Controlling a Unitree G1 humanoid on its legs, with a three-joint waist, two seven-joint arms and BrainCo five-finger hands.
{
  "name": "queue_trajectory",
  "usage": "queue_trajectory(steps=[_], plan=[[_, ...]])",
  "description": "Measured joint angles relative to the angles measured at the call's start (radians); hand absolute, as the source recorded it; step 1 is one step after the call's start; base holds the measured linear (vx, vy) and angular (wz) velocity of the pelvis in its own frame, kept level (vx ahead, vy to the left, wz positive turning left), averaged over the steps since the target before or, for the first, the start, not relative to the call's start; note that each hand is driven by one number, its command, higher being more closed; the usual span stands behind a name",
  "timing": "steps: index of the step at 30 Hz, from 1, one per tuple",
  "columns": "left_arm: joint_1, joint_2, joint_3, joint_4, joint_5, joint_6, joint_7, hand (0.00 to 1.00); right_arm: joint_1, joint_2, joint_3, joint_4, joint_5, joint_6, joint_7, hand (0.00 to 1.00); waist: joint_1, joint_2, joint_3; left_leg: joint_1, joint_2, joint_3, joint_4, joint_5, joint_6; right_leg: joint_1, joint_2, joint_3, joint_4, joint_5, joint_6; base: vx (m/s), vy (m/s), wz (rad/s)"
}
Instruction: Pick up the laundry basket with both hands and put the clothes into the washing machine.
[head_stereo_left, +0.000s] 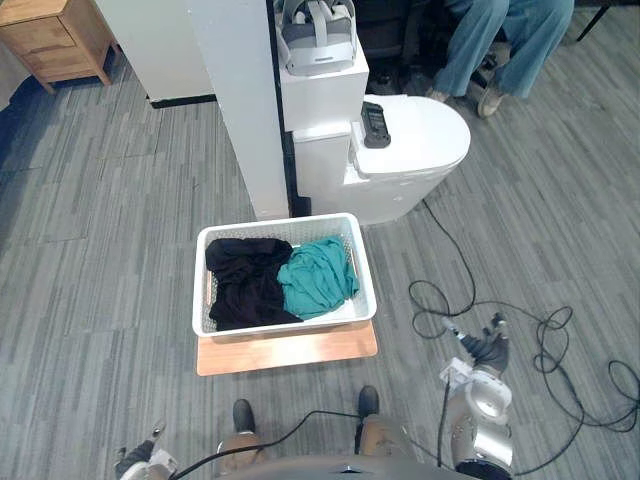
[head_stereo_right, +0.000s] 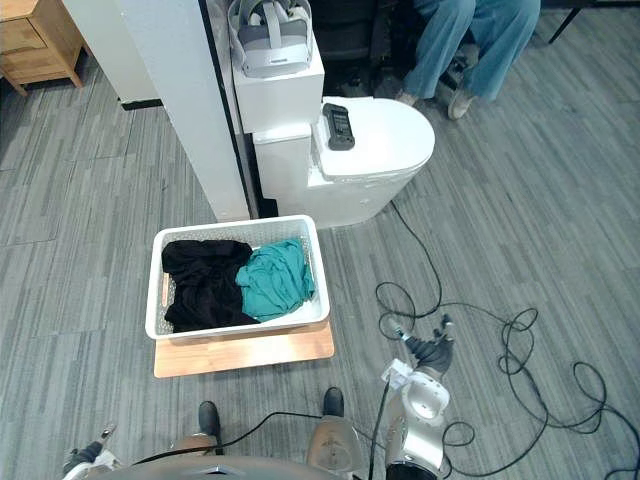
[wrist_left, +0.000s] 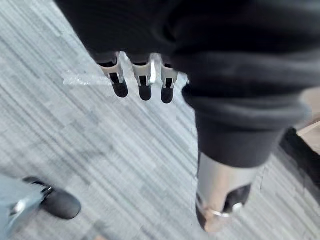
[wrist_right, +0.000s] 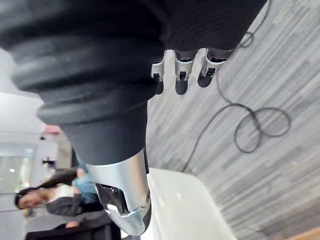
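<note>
Left eye view puts the white plastic laundry basket (head_stereo_left: 290, 328) at the centre of the frame, on a wooden board (head_stereo_left: 290, 352) that lies on the grey plank floor (head_stereo_left: 120, 250). Its perforated walls look stiff yet light, and the load is soft. A black garment (head_stereo_left: 243, 282) fills the left half and a teal garment (head_stereo_left: 318, 278) the right, both below the rim. It should lift easily if kept level. The two short side rims, at frame left and right, seem the best holds, one for each hand. The left hand (wrist_left: 145, 85) hangs over the floor at the lower left, fingers straight and empty. The right hand (head_stereo_left: 487, 345), at the lower right and well apart from the basket, is relaxed and holds nothing. Above the basket in the frame stands a rounded white appliance (head_stereo_left: 415, 140).
</note>
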Motion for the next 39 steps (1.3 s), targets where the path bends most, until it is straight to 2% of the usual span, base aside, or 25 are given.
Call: queue_trajectory(steps=[4,8,9,12,17,22,27,32,39], plan=[[-0.009,0.077,0.027,-0.097,0.011,-0.004,0.02,0.0,-0.029,-0.024,-0.024,-0.096,0.005,-0.034,-0.003,0.0,-0.001,0.01,0.014,-0.032,-0.015,0.0,0.003,-0.005,0.007,-0.008,-0.011,0.003,-0.053,0.048,0.006,-0.06,0.031,-0.02],[-0.091,0.169,0.039,-0.119,0.041,-0.014,0.044,0.0,-0.124,-0.087,-0.012,-0.116,-0.004,-0.035,-0.043,0.0,0.0,0.015,0.038,-0.067,-0.03,0.009,0.004,0.001,0.014,-0.036,-0.02,0.024,-0.083,0.099,0.013,-0.05,0.021,-0.09],[-0.135,0.196,0.023,-0.142,0.058,-0.016,0.045,0.0,-0.18,-0.127,0.006,-0.115,-0.005,-0.035,-0.046,0.0,-0.001,0.019,0.06,-0.07,-0.034,0.011,0.004,0.005,0.018,-0.037,-0.022,0.027,-0.091,0.113,0.015,-0.04,0.01,-0.06],[-0.198,0.246,-0.036,-0.146,0.083,-0.023,0.042,0.0,-0.262,-0.199,0.066,-0.109,-0.006,-0.035,-0.062,0.0,0.0,0.018,0.07,-0.082,-0.036,0.024,0.004,0.006,0.019,-0.05,-0.022,0.042,-0.108,0.13,0.015,-0.03,0.004,-0.11],[-0.352,0.337,-0.165,-0.147,0.099,-0.021,0.026,0.0,-0.464,-0.337,0.152,0.054,-0.003,-0.031,-0.067,0.0,-0.002,0.015,0.123,-0.097,-0.037,0.029,0.004,0.01,0.024,-0.068,-0.021,0.05,-0.109,0.141,0.013,0.0,-0.001,-0.02],[-0.464,0.402,-0.268,-0.154,0.099,-0.021,0.016,0.0,-0.605,-0.418,0.231,0.227,0.02,-0.007,-0.065,0.0,0.001,0.01,0.178,-0.114,-0.037,0.036,0.008,0.011,0.025,-0.089,-0.02,0.058,-0.109,0.151,0.006,-0.01,-0.001,-0.02],[-0.564,0.413,-0.342,-0.156,0.097,-0.02,-0.005,0.0,-0.739,-0.477,0.279,0.33,0.047,0.027,-0.056,0.0,0.003,0.004,0.238,-0.141,-0.037,0.04,0.021,0.011,0.026,-0.113,-0.02,0.074,-0.11,0.17,-0.004,-0.02,0.0,-0.02],[-0.651,0.413,-0.422,-0.148,0.071,-0.019,-0.005,0.0,-0.839,-0.512,0.341,0.399,0.043,0.055,-0.036,0.0,0.002,-0.001,0.267,-0.165,-0.037,0.051,0.023,0.017,0.034,-0.145,-0.02,0.091,-0.112,0.199,-0.01,-0.03,0.005,-0.06],[-0.727,0.375,-0.519,-0.151,-0.003,-0.022,-0.001,0.0,-0.879,-0.464,0.426,0.4,0.033,0.077,-0.035,0.0,-0.002,-0.009,0.279,-0.201,-0.037,0.06,0.035,0.022,0.033,-0.178,-0.019,0.113,-0.124,0.203,-0.008,-0.03,-0.006,-0.05]])
